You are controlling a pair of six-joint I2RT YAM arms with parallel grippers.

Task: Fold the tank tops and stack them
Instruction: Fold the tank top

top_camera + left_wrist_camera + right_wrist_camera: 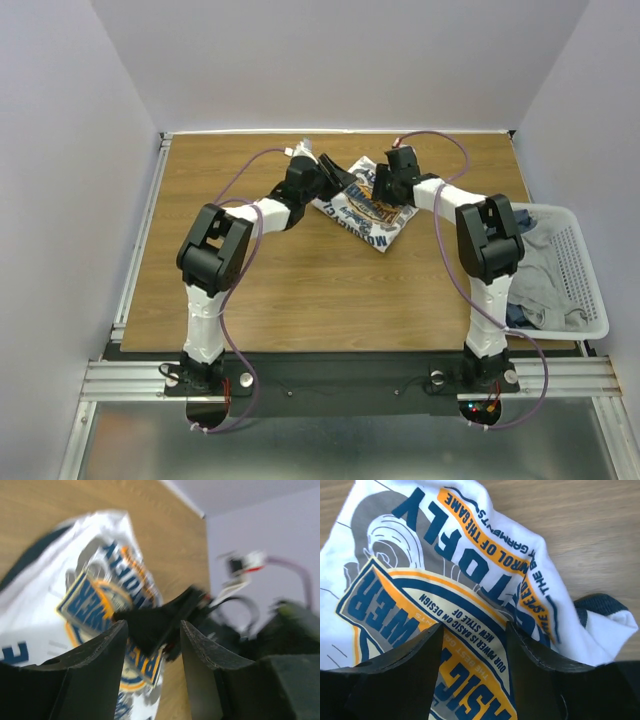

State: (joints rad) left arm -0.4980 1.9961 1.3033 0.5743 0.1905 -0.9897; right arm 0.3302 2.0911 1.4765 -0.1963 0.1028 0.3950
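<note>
the task looks barely begun: no folded top and no stack shows anywhere. the white top (366,210) lies rumpled at the far middle of the counter (300,290), print side up, creased and not spread flat. both arms reach over it. the left hand (153,629) is open with nothing between its fingers, at the top's left edge; the right hand (474,630) is open too, fingers apart just above the print, gripping nothing. left to do, i judge: flatten and fold this one, then the grey top (545,282) and dark blue top (516,312) heaped in the basket (592,326) at the counter's right edge. the two hands sit close together over the cloth, so they could crowd each other.
</note>
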